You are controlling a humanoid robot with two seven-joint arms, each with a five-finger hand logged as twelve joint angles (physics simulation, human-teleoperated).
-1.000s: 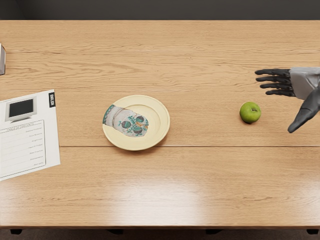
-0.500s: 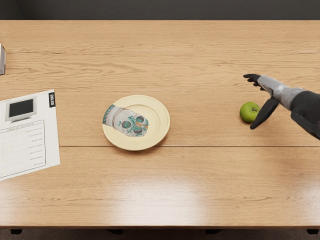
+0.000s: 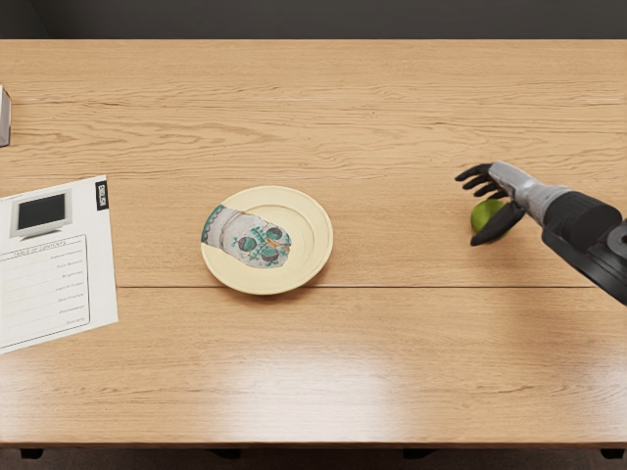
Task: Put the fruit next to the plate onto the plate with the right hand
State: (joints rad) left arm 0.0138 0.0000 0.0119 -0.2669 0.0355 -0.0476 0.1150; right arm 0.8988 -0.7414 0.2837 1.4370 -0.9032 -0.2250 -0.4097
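The task is at its start: the green apple (image 3: pixel 481 212) sits on the wooden table (image 3: pixel 313 108), well apart from the plate (image 3: pixel 318 235) and to its right, so nothing has been carried over yet. The right hand (image 3: pixel 495 191) reaches in from the right edge and straddles the fruit, its dark fingers (image 3: pixel 473 177) spread on the far side and the thumb lying along the near side. The hand looks released rather than clenched, bracketing the apple without a firm hold on it. What seems left is the closing of the grasp, the lift, the move leftward and the setting down on the plate. The apple is small, round and glossy, likely to roll if nudged. The plate is a shallow cream disc with a raised rim and a painted blue-green figure on its left half. The table is glossy, pale wood with long grain lines and one seam running across. A printed paper sheet (image 3: pixel 54 259) lies flat near the left edge.
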